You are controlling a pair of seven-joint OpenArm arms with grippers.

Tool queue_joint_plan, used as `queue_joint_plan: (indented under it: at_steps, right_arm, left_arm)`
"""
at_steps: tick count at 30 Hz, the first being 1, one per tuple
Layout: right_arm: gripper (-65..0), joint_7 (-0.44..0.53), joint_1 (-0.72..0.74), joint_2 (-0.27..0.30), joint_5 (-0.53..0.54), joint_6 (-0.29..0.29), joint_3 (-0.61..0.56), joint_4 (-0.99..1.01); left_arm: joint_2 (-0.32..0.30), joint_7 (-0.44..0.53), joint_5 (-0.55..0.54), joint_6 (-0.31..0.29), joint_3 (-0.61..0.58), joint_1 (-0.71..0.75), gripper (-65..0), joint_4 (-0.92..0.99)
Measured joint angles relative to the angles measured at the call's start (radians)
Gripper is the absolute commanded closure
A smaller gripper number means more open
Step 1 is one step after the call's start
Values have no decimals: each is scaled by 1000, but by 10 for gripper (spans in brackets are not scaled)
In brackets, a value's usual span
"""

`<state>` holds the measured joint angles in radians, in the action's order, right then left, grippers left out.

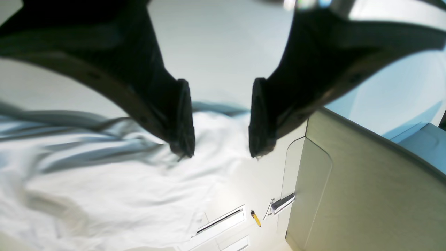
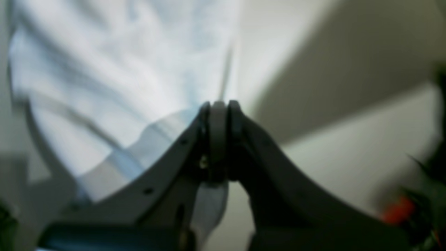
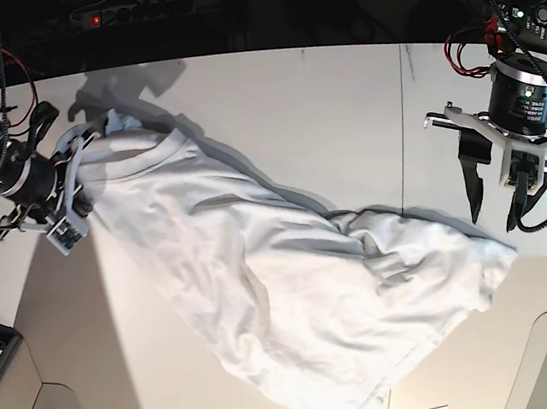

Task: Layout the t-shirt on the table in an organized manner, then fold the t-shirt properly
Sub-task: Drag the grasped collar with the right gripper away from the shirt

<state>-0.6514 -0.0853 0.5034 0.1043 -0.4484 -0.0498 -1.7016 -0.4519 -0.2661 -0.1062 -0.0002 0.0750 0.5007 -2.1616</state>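
The white t-shirt [image 3: 295, 292] lies wrinkled and slantwise across the table [image 3: 341, 105], its collar end at the far left and its hem toward the near right. At the left, my right gripper [image 3: 78, 187] is shut on the shirt's collar end. The right wrist view shows a fold of cloth pinched between that gripper's [image 2: 219, 104] closed fingers, with the t-shirt [image 2: 122, 69] stretching away. My left gripper [image 3: 493, 206] hangs open above the table, just beyond the shirt's right corner. In the left wrist view this gripper [image 1: 221, 150] holds nothing, and the t-shirt [image 1: 122, 181] lies beneath it.
A thin dark seam [image 3: 407, 126] crosses the table on its right side. Cables and electronics [image 3: 127, 12] line the dark back edge. Beige panels [image 1: 348, 191] lie past the table's cut near corners, and a small yellow pen [image 1: 256, 219] lies below.
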Motion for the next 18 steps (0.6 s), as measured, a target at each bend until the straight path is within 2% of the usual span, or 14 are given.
queue_joint_plan:
  at_steps: [3, 7, 9, 10, 12, 13, 16, 18]
  right_arm:
    - [0, 0, 8, -3, 7, 38, 103, 0]
    - [0, 0, 14, -5, 7, 142, 220, 0]
    - [0, 0, 16, -5, 7, 168, 264, 0]
    - [-44, 0, 16, -5, 8, 169, 284, 0]
    - [-220, 27, 13, -5, 2, 172, 309, 2]
    - [-271, 37, 14, -5, 3, 173, 314, 2]
    - [-284, 62, 16, -9, 11, 172, 314, 2]
    - [-284, 74, 25, -28, 38, 173, 314, 2]
  left_arm:
    - [0, 0, 0, 0, 0, -5, -292, 0]
    - [0, 0, 0, -4, 0, -19, -292, 0]
    - [0, 0, 0, -4, 0, -25, -292, 0]
    - [0, 0, 0, -6, 0, -31, -292, 4]
    - [0, 2, -4, -6, 0, -57, -292, 24]
    - [0, 2, -12, -6, 0, -71, -292, 40]
    - [1, 4, -43, -15, 0, -109, -292, 110]
    - [0, -2, -55, -58, -1, -138, -292, 171]
